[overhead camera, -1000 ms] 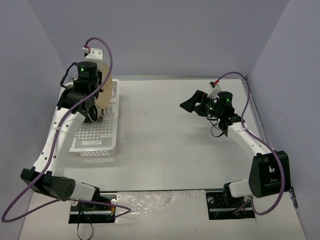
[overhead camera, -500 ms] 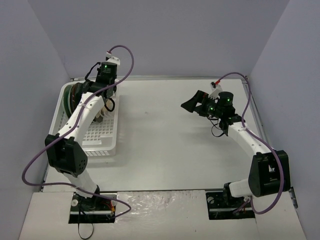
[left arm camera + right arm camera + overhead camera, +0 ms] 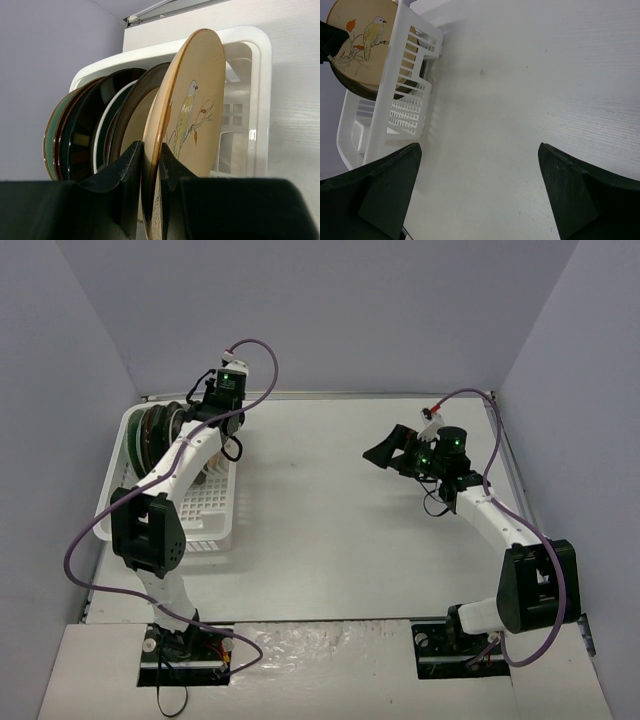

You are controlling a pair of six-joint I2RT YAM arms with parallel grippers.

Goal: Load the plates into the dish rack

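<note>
My left gripper (image 3: 152, 156) is shut on the upper rim of a tan plate (image 3: 197, 95) painted with a bird, held upright at the far end of the white dish rack (image 3: 252, 40). Behind it several plates (image 3: 85, 130) stand on edge in a row: beige, white-rimmed, dark and teal. From above, that gripper (image 3: 195, 412) sits beside the standing plates (image 3: 150, 432) in the dish rack (image 3: 215, 530). The right wrist view shows the tan plate (image 3: 365, 37) above the dish rack (image 3: 405, 80). My right gripper (image 3: 480, 170) hangs open over bare table, holding nothing.
The near half of the rack floor (image 3: 190, 510) holds no plates. Grey walls close in the table on the left, back and right. My right gripper (image 3: 385, 450) hovers right of the table's middle.
The left arm has moved down at the rack's far end, bringing the tan plate down beside the standing plates. The right arm has not moved.
</note>
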